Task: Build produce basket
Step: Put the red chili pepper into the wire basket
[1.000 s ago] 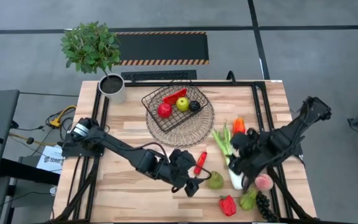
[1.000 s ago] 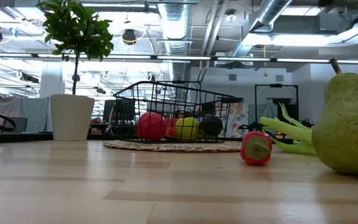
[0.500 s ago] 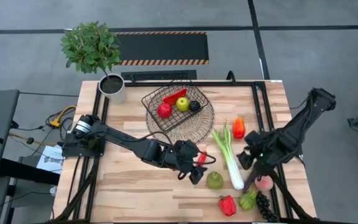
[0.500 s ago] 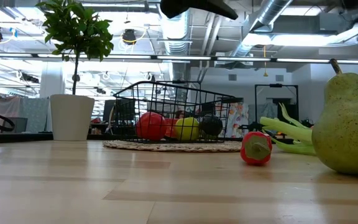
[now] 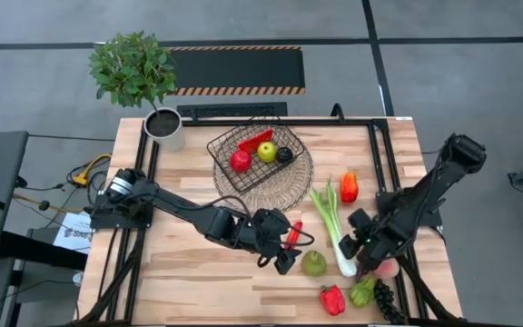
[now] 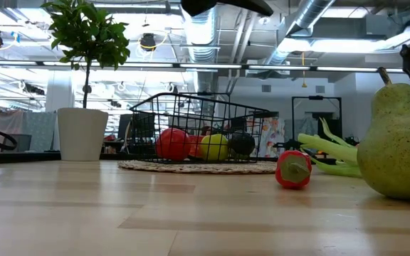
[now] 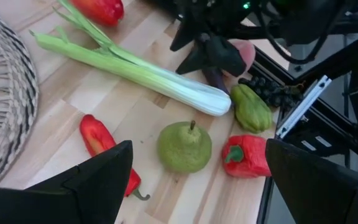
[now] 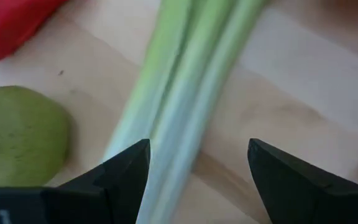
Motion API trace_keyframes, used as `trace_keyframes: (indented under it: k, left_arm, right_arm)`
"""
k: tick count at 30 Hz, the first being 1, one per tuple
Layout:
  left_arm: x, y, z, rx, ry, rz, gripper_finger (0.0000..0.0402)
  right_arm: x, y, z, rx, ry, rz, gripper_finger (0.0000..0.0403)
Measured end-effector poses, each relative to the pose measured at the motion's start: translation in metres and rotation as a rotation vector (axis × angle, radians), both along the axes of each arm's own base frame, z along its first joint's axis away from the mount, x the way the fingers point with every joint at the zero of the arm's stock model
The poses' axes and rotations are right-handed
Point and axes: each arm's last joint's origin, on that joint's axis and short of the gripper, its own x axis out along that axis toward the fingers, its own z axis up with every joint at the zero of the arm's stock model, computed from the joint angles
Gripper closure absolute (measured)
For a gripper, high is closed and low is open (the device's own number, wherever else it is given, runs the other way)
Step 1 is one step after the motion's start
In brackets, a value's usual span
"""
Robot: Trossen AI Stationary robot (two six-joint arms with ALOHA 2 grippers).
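Your right claw has swung back in over the leek, fingers wide, nothing held. Your left claw hangs wide over the chilli. The basket, far centre, holds 4 pieces; the others wait on the surface.

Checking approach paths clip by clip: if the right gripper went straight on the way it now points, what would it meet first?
Most likely the leek. In the right wrist view the stalk lies directly between the open right gripper fingers, with the pear off to one side. How far above the stalk it hovers is unclear.
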Motion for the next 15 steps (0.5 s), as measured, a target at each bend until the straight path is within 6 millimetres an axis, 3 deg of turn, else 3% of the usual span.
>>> trace_keyframes:
  k: [10,15]
  left_arm:
    - [-0.002,-0.004,-0.001,0.005,-0.002,-0.002,0.0052]
    - [-0.005,-0.001,-0.019,0.03,0.032,0.07,0.0052]
  right_arm:
    - [0.009,0.01,0.001,0.048,-0.052,0.021,0.0112]
    - [0.011,0.013,0.006,0.059,-0.066,0.031,0.0112]
